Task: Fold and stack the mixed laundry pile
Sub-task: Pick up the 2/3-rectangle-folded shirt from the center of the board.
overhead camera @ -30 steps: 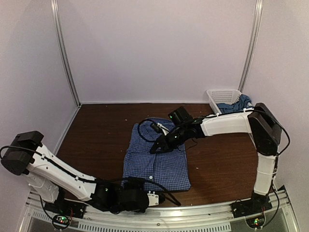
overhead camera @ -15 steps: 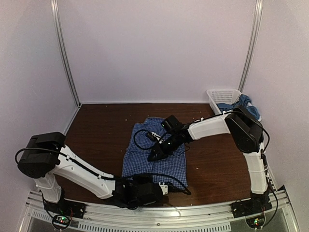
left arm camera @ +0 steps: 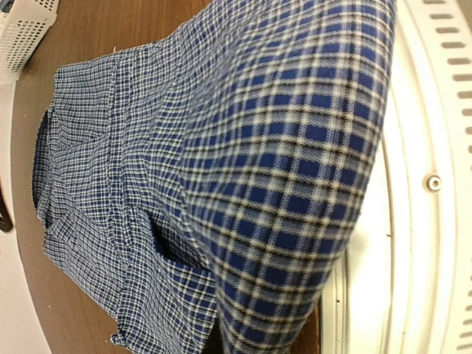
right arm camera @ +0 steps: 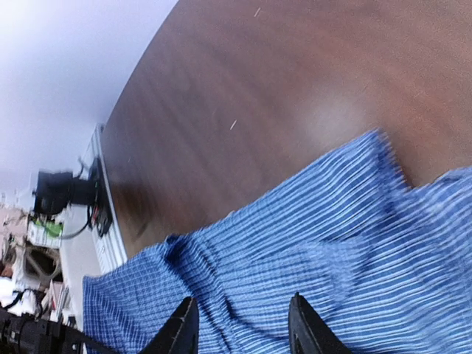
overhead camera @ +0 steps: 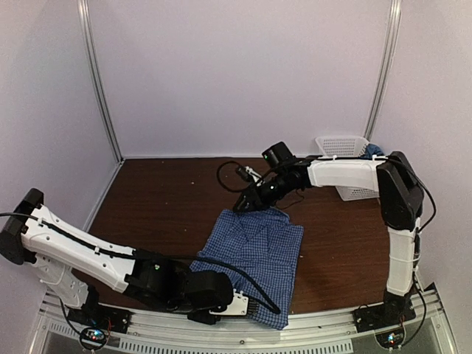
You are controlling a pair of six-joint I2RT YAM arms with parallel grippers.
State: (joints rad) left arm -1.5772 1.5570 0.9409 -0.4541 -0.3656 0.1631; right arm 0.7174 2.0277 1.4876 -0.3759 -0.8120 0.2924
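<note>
The blue-and-white checked shirt lies folded on the brown table, skewed, with its near corner hanging over the front rail. My left gripper is at that near hem and shut on the shirt. In the left wrist view the checked cloth fills much of the frame and hides the fingers. My right gripper hovers over the shirt's far edge. In the right wrist view it is open, with the shirt below and nothing pinched. A bit of the teal t-shirt shows in the basket.
A white lattice basket stands at the back right corner, also seen in the left wrist view. The metal front rail runs along the near table edge. Bare brown tabletop lies left of the shirt. Walls close in three sides.
The left gripper shut on the shirt's near hem and dragged it toward the front rail, turning it. The right gripper let go, opened and drew back to the shirt's far edge.
</note>
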